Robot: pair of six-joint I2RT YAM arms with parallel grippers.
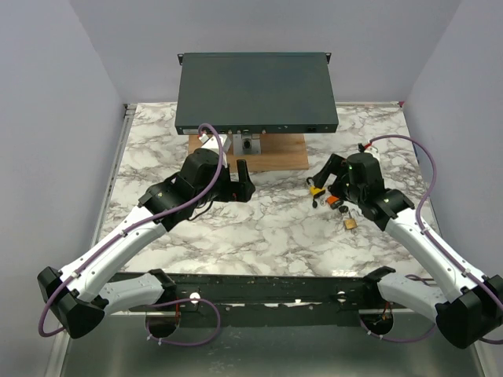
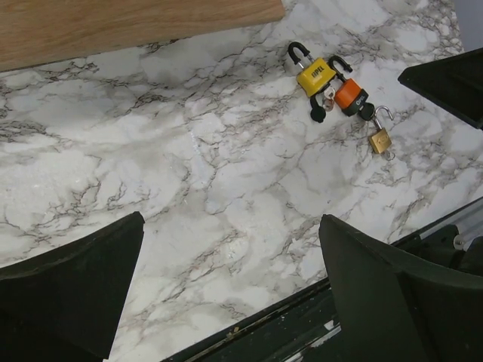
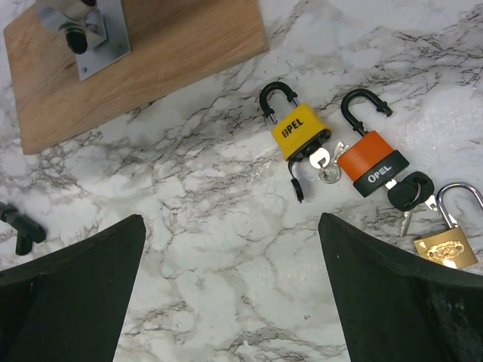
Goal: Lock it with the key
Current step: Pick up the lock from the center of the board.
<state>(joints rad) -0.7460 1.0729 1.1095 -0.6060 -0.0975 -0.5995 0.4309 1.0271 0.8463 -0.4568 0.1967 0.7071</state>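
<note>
While the left gripper (image 2: 232,264) and the right gripper (image 3: 230,279) both gape wide and hold nothing, the key (image 3: 410,190), black-headed, lies touching the bottom of the orange padlock (image 3: 373,162), between the yellow padlock (image 3: 300,132) and the brass padlock (image 3: 445,247), on the right half of the worktop (image 3: 189,249).

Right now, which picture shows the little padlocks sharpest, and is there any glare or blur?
Right wrist view: sharpest, OPEL lettering readable on the yellow padlock and orange padlock; its fingers are dark, featureless shapes. Left wrist view: the locks small, a faint sheen on the marble table. Top view: even light, soft shadows, locks tiny.
</note>
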